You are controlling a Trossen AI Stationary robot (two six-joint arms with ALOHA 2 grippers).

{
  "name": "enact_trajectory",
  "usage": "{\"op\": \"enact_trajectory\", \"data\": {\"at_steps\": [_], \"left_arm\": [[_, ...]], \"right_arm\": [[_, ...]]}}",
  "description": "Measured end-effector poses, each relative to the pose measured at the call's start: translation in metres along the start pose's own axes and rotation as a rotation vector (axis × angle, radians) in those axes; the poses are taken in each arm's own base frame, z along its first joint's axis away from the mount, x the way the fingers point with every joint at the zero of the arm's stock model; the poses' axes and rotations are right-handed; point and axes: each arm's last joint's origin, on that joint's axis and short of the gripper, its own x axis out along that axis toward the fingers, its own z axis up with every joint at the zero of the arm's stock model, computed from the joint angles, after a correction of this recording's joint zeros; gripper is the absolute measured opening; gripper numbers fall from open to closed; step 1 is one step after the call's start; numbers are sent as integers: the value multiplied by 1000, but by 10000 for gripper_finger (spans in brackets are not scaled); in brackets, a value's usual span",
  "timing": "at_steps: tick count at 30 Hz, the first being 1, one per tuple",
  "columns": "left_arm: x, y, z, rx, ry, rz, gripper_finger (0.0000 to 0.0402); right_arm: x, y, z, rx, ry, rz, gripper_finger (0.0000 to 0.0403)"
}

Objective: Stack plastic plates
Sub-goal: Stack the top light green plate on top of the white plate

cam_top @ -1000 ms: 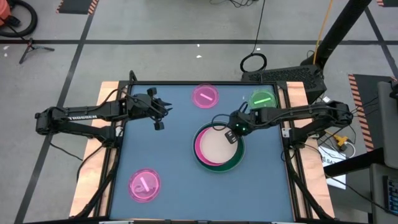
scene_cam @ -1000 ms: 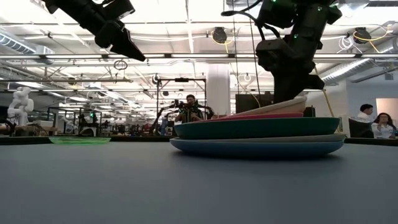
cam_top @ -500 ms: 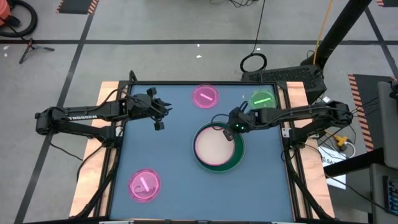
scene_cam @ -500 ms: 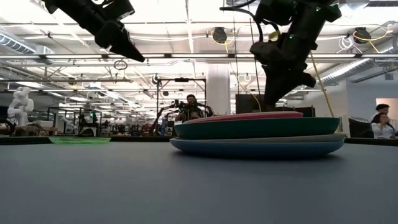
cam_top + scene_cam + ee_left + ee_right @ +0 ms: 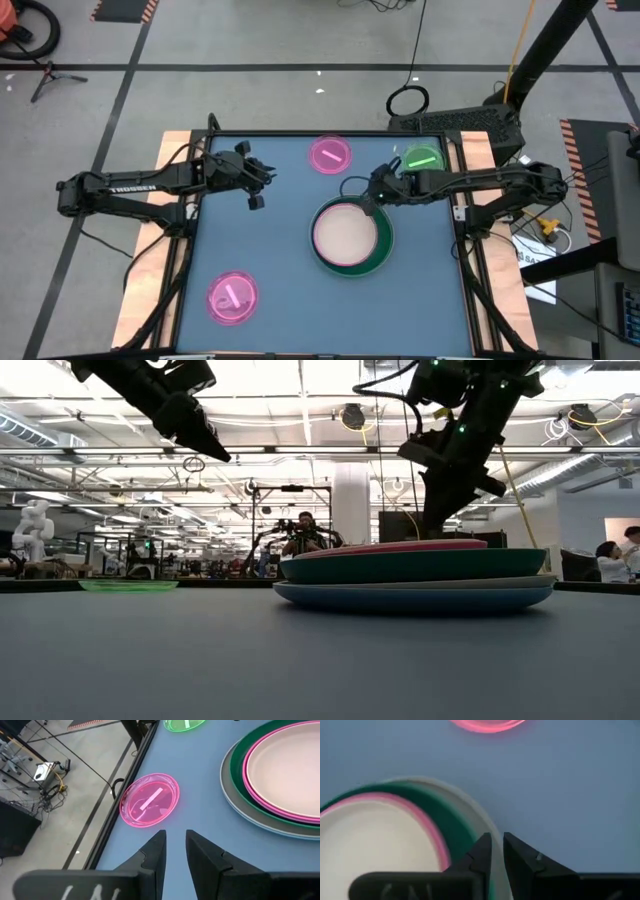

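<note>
Stack [image 5: 350, 236]: sitting on the desk [image 5: 270, 250] right of centre; blue plate at the base, white-grey above it, then dark green, pink, and cream on top. Sizes are shrinking upward, so each plate is nesting flat and the pile is sitting level in the low view.
Right hand [image 5: 372, 197]: hovering just above the far rim of the stack, touching nothing. Fingers [image 5: 485, 851] are showing only a narrow slot between them and holding nothing. The cream plate is lying free, so this hand is probably finished with it.
Left hand [image 5: 256, 190]: waiting in the air well to the left of the stack, clear of the right arm's path. Fingers [image 5: 156, 851] are standing narrowly apart, empty.
Far pink plate [image 5: 330, 155]: small, translucent, lying beyond the stack near the far edge of the desk.
Green plate [image 5: 422, 159]: small, translucent, lying beyond the stack to its right, partly under the right arm.
Near pink plate [image 5: 232, 298]: small, translucent, lying well to the near left of the stack.
Remaining work: three small plates are waiting, judged fit to go on top last.
Caution: thin rims are lying flat on the desk, likely hard to pinch.
</note>
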Motion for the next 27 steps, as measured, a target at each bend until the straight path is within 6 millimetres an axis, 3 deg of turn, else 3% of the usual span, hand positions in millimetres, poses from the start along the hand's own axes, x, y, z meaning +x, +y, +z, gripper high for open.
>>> {"op": "enact_trajectory", "data": {"at_steps": [5,12,18,27], "left_arm": [[0,0,0,-8,0,0,81],[0,0,0,-12,-2,0,81],[0,0,1,-18,-7,2,81],[0,0,1,-31,-5,1,81]], "right_arm": [[4,-13,8,32,-28,-88,52],[15,-44,17,69,61,-251,90],[38,-68,23,118,139,-398,114],[67,-95,31,123,185,-552,118]]}}
